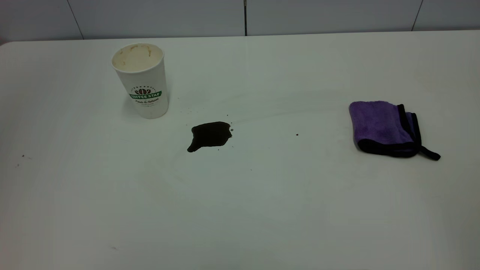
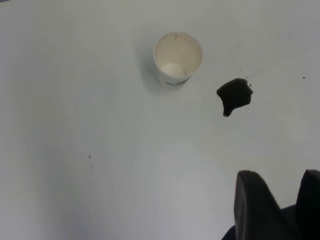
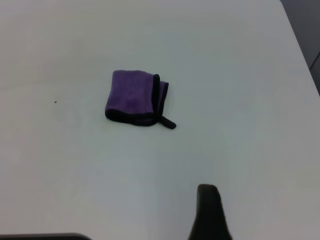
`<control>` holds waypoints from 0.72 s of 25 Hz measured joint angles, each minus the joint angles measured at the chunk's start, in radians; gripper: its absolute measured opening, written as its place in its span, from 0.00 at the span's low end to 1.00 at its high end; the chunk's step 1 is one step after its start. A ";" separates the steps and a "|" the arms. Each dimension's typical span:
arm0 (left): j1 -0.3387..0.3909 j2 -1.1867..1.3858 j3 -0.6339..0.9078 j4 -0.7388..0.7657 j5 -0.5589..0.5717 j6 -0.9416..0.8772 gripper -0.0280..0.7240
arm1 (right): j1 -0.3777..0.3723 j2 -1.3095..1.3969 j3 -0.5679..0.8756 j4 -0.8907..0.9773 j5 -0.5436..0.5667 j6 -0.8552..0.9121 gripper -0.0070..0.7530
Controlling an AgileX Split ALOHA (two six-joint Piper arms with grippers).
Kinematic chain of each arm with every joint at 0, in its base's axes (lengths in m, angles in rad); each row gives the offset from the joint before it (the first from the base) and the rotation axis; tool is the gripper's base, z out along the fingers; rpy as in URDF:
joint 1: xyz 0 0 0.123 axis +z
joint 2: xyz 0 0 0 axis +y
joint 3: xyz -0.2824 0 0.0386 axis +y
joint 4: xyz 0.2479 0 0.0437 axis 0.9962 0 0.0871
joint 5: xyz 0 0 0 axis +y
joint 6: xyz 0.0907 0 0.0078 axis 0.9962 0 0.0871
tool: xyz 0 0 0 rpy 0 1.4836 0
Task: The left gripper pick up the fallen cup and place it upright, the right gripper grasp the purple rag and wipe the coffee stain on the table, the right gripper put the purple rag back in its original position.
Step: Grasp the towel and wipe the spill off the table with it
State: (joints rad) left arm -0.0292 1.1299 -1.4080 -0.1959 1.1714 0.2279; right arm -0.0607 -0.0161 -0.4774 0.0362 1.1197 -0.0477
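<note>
The white cup (image 1: 140, 80) with the green "COFFEE STAR" band stands upright at the back left of the table (image 1: 262, 210). The dark coffee stain (image 1: 209, 135) lies just to its right and a little nearer the front. The folded purple rag (image 1: 386, 129) lies flat at the right. Neither gripper shows in the exterior view. In the left wrist view my left gripper (image 2: 282, 175) is open and empty, well back from the cup (image 2: 177, 57) and the stain (image 2: 235, 95). In the right wrist view one finger (image 3: 208, 205) of my right gripper shows alone, well back from the rag (image 3: 135, 97).
A few tiny dark specks (image 1: 297, 134) dot the table between the stain and the rag. A grey wall (image 1: 243, 17) runs behind the table's far edge. The table's right edge (image 3: 300, 55) shows in the right wrist view.
</note>
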 joint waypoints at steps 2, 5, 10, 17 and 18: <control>0.000 -0.094 0.083 0.010 0.000 -0.004 0.36 | 0.000 0.000 0.000 0.000 0.000 0.000 0.78; 0.000 -0.218 0.205 0.017 0.000 -0.011 0.36 | 0.000 0.000 0.000 0.000 0.000 0.000 0.78; 0.000 -0.429 0.454 0.026 0.000 -0.055 0.36 | 0.000 0.000 0.000 0.000 0.000 0.000 0.78; 0.000 -0.739 0.759 0.135 0.000 -0.123 0.36 | 0.000 0.000 0.000 0.000 0.000 0.000 0.78; 0.000 -0.783 0.792 0.144 -0.003 -0.124 0.36 | 0.000 0.000 0.000 0.000 0.000 0.000 0.78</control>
State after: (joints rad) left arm -0.0292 0.3469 -0.6165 -0.0521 1.1681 0.1037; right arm -0.0607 -0.0161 -0.4774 0.0362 1.1197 -0.0477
